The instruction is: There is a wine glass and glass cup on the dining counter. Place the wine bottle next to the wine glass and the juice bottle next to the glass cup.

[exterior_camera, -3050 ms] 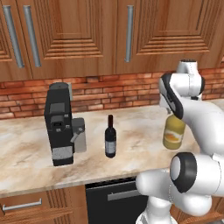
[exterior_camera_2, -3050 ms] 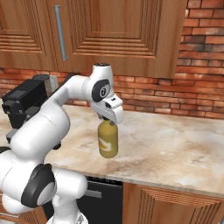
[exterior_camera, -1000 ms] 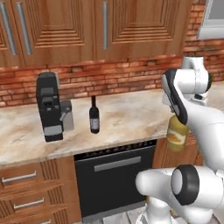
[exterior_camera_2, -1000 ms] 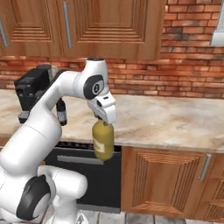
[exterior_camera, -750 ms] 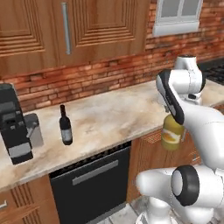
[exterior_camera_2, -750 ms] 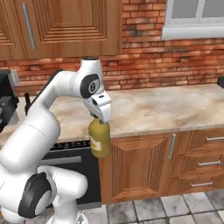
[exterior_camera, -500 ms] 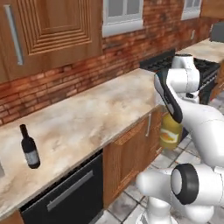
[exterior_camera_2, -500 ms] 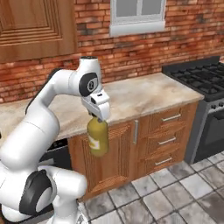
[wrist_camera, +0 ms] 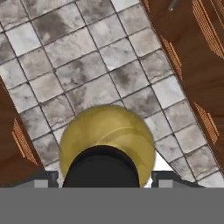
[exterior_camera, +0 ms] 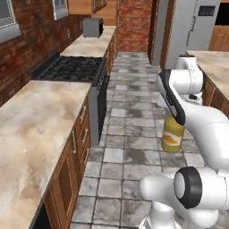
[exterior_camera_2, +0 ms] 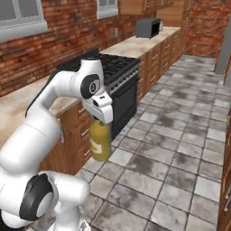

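The robot's end effector (exterior_camera_2: 103, 121) is closed around the top of the juice bottle (exterior_camera_2: 100, 140) and holds it up in the air. The bottle is yellow with an orange and white label, and it hangs straight down under the hand. It touches nothing else. Below it is the floor (exterior_camera_2: 176, 153), made of grey stone tiles. In the left base view the juice bottle (exterior_camera: 172, 133) hangs beside the white arm, over the walkway between two rows of wooden cupboards. On the left side of that view runs a long counter (exterior_camera: 31, 125) with a pale marble top, and behind it is a red brick wall. A black stove (exterior_camera: 71, 69) sits in that counter farther along, and a grey microwave (exterior_camera: 92, 27) stands at the far end. In the right base view the stove (exterior_camera_2: 118, 67) is just behind the arm, and the microwave (exterior_camera_2: 148, 27) is well away at the back. In the hand view the round yellow body of the juice bottle (wrist_camera: 107, 138) shows from above, with its dark cap in the grip and floor tiles and brown cupboard fronts around it.
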